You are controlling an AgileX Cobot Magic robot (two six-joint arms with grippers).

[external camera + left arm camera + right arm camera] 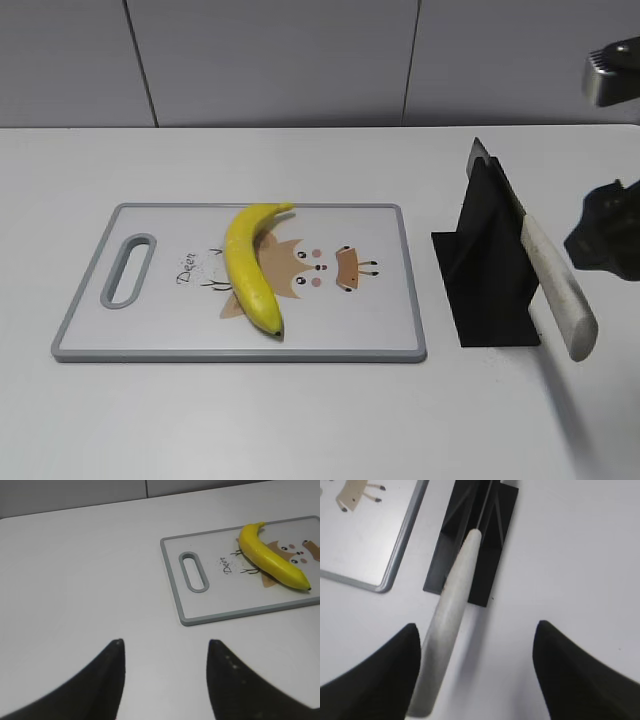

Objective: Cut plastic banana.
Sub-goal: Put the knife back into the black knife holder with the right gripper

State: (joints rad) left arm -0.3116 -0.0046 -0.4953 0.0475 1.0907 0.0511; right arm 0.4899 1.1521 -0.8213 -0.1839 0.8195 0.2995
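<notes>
The yellow plastic banana (250,265) lies whole on the grey-rimmed cutting board (380,335), across its middle; it also shows in the left wrist view (272,560). A knife with a pale handle (560,290) rests slanted in a black stand (490,270) to the right of the board. My right gripper (476,630) is open, and the knife handle (447,630) lies below its fingers, nearer the left one. In the exterior view the right arm (608,235) is at the right edge. My left gripper (165,645) is open and empty over bare table, left of the board (200,617).
The white table (300,420) reaches back to a grey panelled wall (300,60). A metal part (612,72) hangs at the top right. The board has a slot handle (130,268) at its left end and a deer drawing.
</notes>
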